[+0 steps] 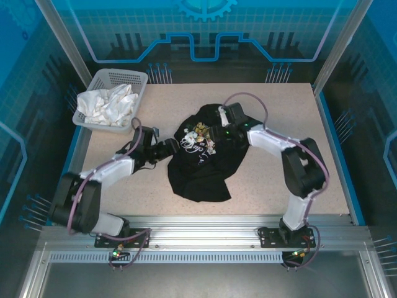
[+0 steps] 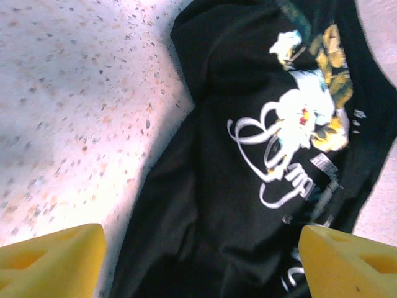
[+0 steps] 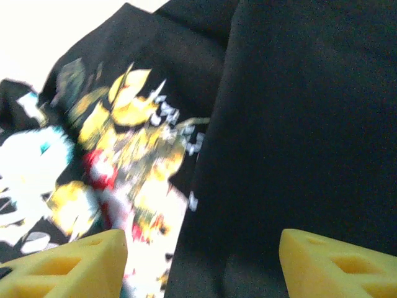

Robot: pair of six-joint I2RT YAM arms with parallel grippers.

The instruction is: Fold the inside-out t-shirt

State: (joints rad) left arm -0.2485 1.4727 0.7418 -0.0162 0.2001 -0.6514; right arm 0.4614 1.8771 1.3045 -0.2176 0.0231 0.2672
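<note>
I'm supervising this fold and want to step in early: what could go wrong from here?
1. The t-shirt lies crumpled with overlapping layers, so the left end effector may pinch several layers instead of one edge.
2. The right end effector sits close to the left one above the print, so the two might collide on their next grasp.

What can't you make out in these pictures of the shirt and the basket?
Shirt sleeves: top view, lost in the crumpled black folds.
Print lettering: right wrist view, blurred.
Cloth in basket: top view, too small to identify.
</note>
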